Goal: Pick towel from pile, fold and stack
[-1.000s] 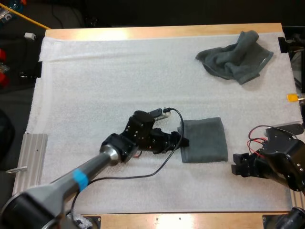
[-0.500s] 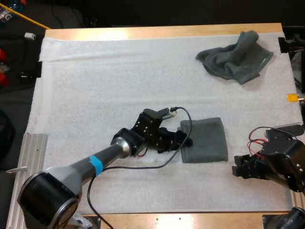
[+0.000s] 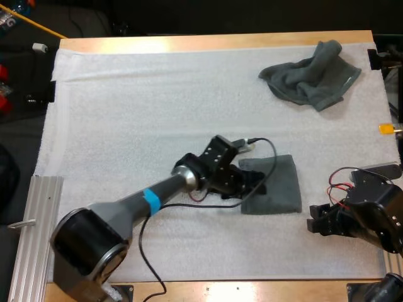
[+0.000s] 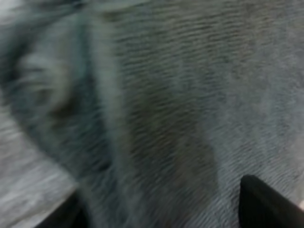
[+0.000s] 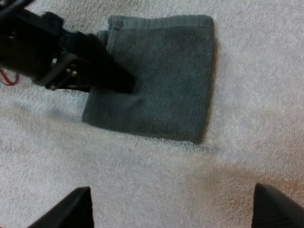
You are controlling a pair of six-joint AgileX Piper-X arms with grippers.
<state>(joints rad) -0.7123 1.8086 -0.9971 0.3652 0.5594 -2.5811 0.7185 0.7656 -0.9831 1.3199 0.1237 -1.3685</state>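
Folded towel (image 3: 280, 189) lies on the mat (image 3: 126, 113). My left gripper (image 3: 257, 186), fingers apart, sits over its left half; my right gripper (image 3: 313, 224) hangs spread nearby. Cloth judged soft, light, floppy (best pinched at an edge).

Bright even overhead light, soft shadow under folded towel (image 5: 166, 71), glare on table (image 3: 151, 43) far edge
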